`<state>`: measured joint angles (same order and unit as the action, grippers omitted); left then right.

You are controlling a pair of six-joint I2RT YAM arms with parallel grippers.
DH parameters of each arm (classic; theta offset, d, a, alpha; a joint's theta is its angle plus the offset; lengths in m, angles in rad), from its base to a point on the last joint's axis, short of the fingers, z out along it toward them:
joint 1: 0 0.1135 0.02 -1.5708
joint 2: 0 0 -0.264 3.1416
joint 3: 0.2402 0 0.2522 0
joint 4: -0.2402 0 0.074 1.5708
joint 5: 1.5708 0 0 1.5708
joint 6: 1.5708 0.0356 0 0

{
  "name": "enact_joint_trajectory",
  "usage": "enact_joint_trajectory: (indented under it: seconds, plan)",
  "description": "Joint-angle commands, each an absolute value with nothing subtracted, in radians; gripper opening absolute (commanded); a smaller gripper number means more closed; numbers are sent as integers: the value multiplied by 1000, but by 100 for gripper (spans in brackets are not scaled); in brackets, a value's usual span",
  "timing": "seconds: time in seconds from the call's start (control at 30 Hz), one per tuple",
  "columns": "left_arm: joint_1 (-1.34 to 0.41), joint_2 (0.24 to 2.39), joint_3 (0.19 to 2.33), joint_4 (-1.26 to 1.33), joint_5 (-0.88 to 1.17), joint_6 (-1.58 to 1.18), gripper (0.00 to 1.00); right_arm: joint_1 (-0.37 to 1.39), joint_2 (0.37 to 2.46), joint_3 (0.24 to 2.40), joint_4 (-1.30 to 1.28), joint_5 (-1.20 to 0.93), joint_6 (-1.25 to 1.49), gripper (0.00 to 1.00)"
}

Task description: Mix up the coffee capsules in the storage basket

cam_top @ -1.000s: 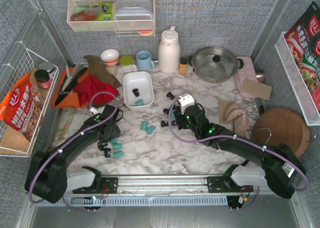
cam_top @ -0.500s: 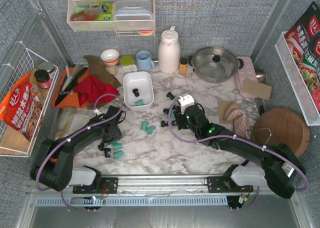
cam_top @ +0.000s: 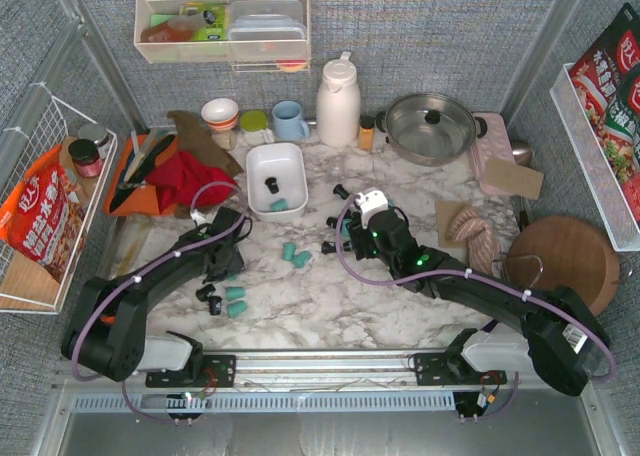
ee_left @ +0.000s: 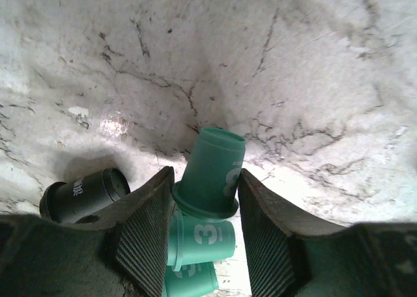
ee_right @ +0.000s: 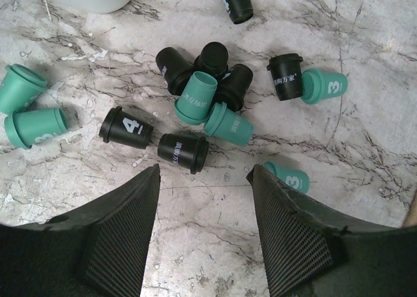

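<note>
Left wrist view is showing the left claw [ee_left: 204, 174] pinching a teal capsule [ee_left: 215, 159], its long axis pointing away from the wrist. The white basket [cam_top: 252, 186] is sitting near, far-right of it. The right claw [ee_right: 204, 173] is hovering open over scattered capsules [ee_right: 195, 101].

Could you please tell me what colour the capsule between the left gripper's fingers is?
The capsule is teal, clearest in the left wrist view.
</note>
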<state>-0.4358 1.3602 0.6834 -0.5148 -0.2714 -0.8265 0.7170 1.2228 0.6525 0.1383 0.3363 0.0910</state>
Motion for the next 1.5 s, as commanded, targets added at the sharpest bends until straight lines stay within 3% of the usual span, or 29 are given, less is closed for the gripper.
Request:
enact_joint_trajectory:
  seconds: [0.0, 0.3, 0.67, 0.97, 1.17, 1.47]
  plan:
    - [-435, 1317, 711, -480, -294, -798, 52, 718, 1229, 662, 162, 345, 91, 63]
    - [-435, 1287, 886, -255, -252, -653, 51, 718, 1247, 669, 160, 345, 89, 63]
    - [-435, 1697, 1222, -110, -222, -599, 52, 718, 1248, 671, 153, 354, 92, 63]
    - [-435, 1875, 1322, -97, -205, -661, 61, 718, 1362, 742, 92, 360, 178, 63]
    - [-435, 1841, 1312, -104, -221, -669, 70, 717, 1431, 798, 30, 353, 187, 62]
    - [-435, 1603, 1275, -200, -314, -569, 82, 707, 1561, 882, -52, 321, 202, 58]
